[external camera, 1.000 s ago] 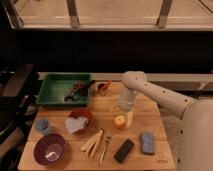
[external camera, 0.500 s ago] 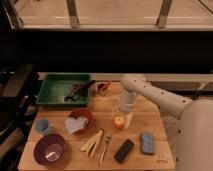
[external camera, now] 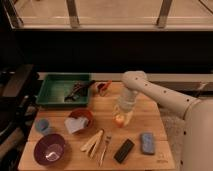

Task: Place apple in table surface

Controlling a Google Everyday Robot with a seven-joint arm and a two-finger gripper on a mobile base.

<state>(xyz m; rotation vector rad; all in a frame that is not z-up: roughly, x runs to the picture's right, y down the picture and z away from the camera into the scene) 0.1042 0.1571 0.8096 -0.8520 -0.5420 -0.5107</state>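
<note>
The apple, small and orange-yellow, is near the middle of the light wooden table surface, low against the planks. My gripper slants down from the white arm that reaches in from the right. Its fingers are at the apple, whose upper part is in view. Whether the apple rests on the wood or is held just above it cannot be told.
A green tray with dark utensils stands at the back left, a red object with a dark handle beside it. A purple bowl, small blue cup, red bowl with white cloth, wooden utensils, black block and blue sponge lie along the front.
</note>
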